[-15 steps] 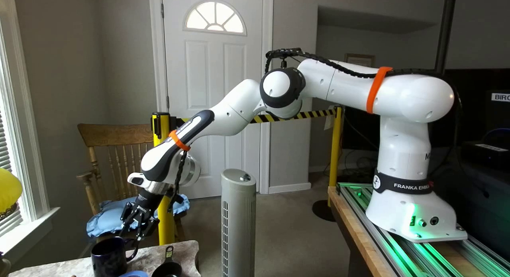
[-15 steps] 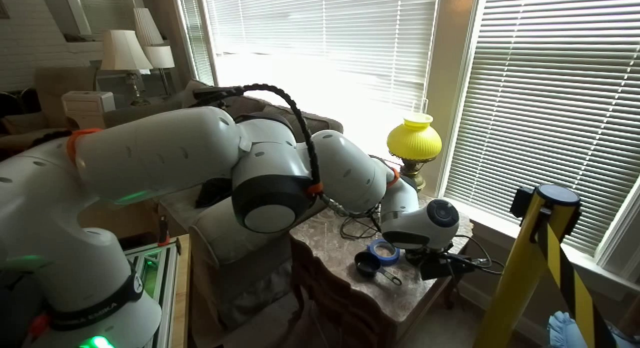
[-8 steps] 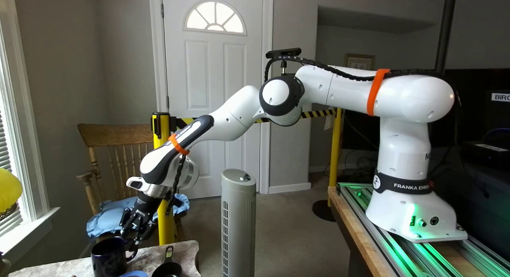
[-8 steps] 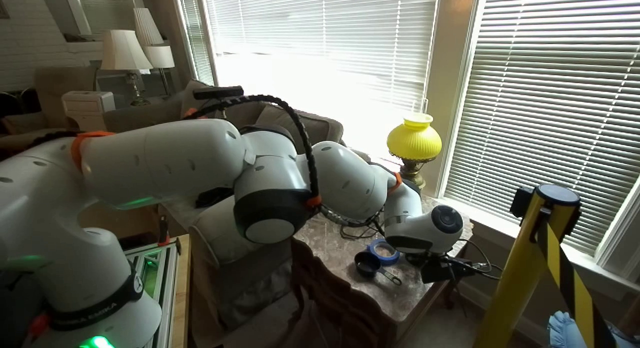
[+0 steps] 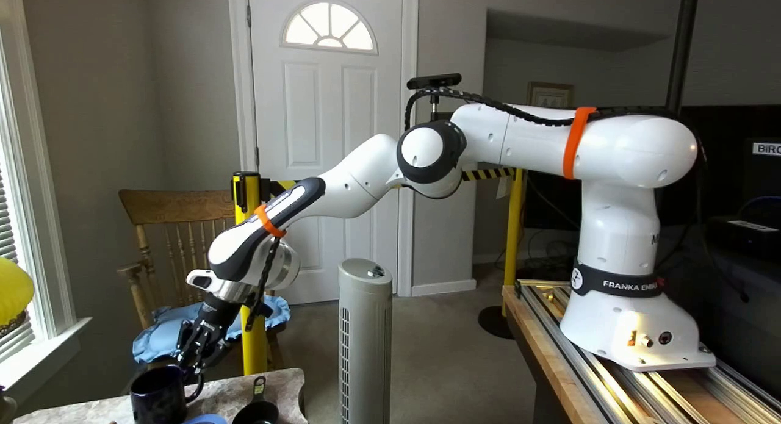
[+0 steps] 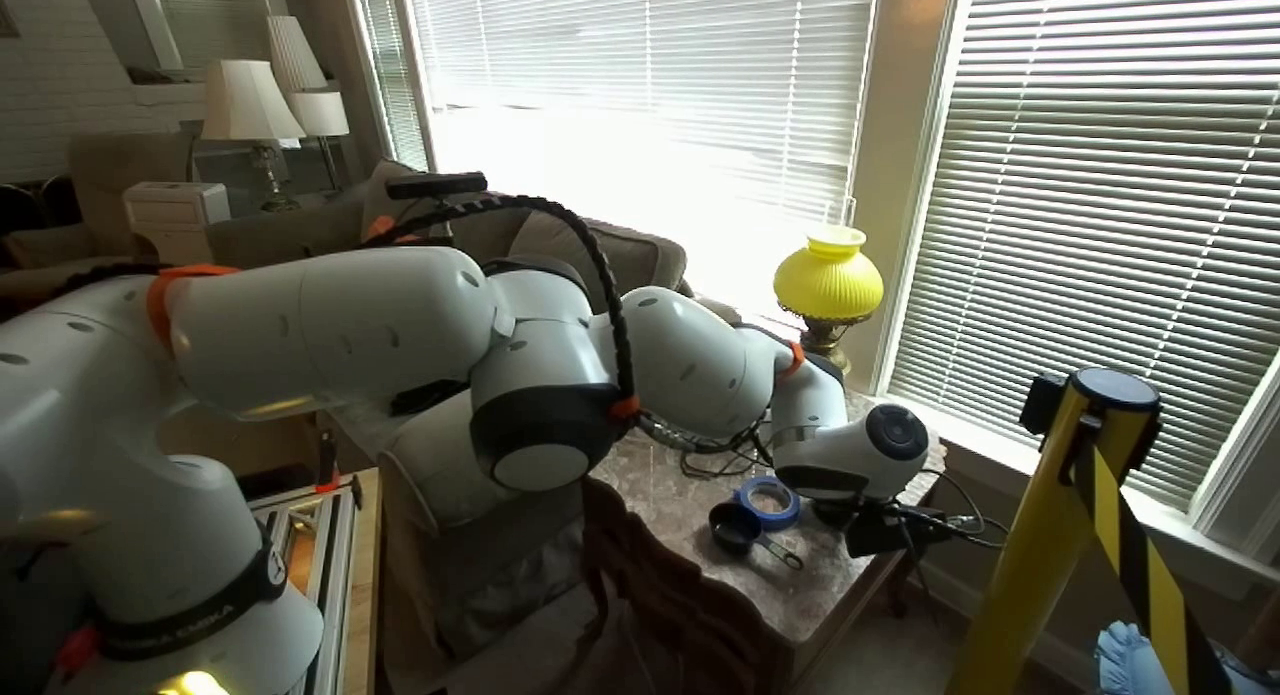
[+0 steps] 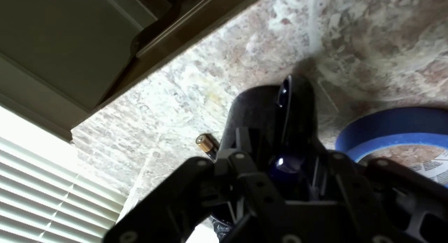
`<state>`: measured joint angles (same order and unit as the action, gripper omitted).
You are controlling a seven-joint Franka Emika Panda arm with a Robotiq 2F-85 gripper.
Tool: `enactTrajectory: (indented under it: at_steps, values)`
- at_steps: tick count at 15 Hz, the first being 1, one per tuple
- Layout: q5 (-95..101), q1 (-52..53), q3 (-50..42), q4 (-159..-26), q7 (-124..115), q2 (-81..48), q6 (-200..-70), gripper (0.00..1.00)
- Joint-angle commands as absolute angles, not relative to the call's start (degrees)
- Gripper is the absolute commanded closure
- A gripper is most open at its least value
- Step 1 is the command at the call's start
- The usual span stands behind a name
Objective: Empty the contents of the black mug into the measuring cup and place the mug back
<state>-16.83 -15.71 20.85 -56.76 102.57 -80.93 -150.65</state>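
one round, shiny black mug (image 5: pixel 157 396) is seen near the blue tape (image 7: pixel 392 122) on the table (image 5: pixel 284 384). its curved handle (image 5: pixel 201 388) is seen between the sides of the gripper (image 7: pixel 282 159). the jaws are partly open and closing, but if it is held cannot be told.

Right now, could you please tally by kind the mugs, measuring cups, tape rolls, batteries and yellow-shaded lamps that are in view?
Black mug: 1
Measuring cup: 1
Blue tape roll: 1
Battery: 1
Yellow-shaded lamp: 1
Total: 5
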Motion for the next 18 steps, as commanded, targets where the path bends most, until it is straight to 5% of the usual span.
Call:
enactTrajectory:
  at_steps: [1,2,18]
  values:
    - [-16.33,-15.00,21.06,-52.90,103.26,-83.26,-149.05,0.94]
    - [-16.33,-15.00,21.07,-52.76,103.30,-83.34,-149.02,1.00]
    - [-17.90,-19.91,25.97,-63.01,107.75,-75.47,-151.52,0.95]
